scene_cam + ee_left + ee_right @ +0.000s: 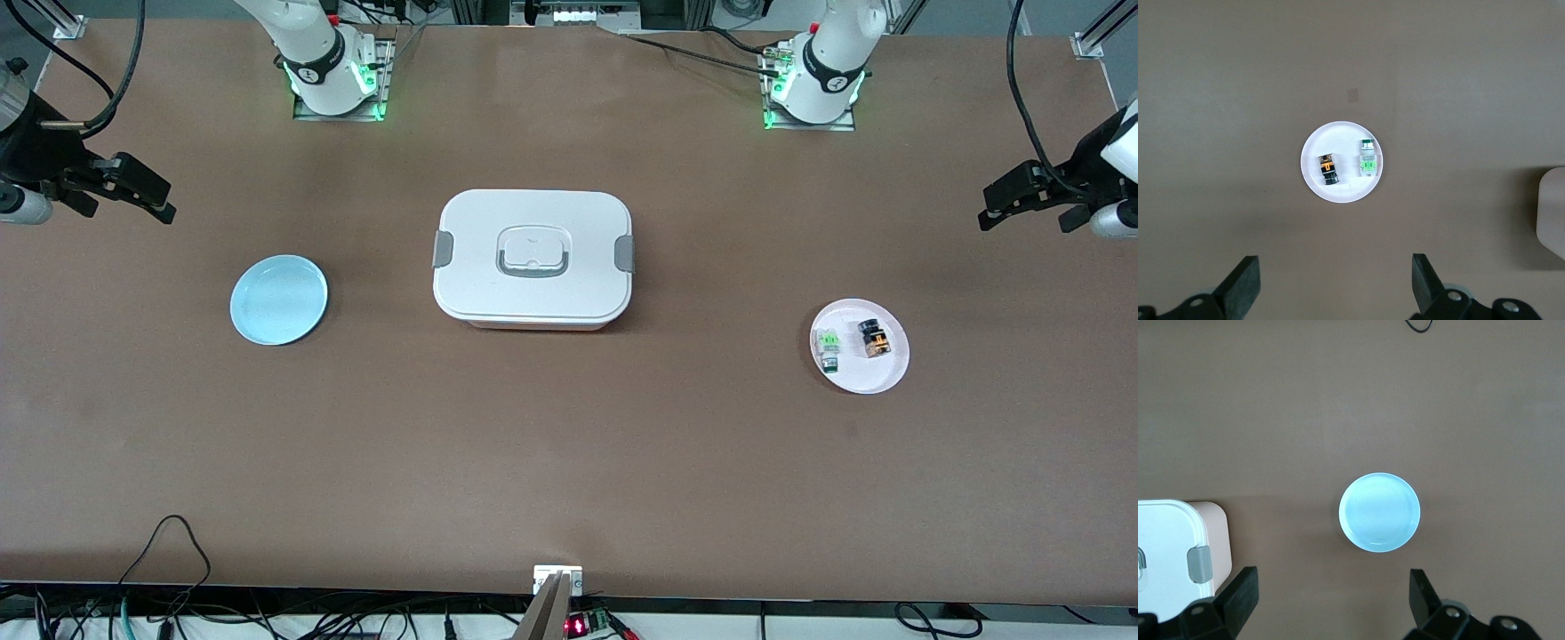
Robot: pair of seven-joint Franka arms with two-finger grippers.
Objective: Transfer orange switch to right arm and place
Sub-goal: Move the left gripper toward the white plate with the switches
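Looking down, we see both arms waiting high at the counter's [569, 462] two ends. The left pincer [1336, 287] hangs over the counter beside the white plate [880, 378], fingers spread wide and empty. The right pincer [1333, 603] hangs over the counter beside the blue plate [267, 324], fingers likewise spread and empty. The orange switch [874, 339], a small black block with an orange band and a silvery end, lies on the white plate, just beside a green-topped switch [829, 343]. Both plates are smooth, round and shallow. Between them sits a white rounded lunch box [532, 260] with grey clasps, on the matte brown counter.
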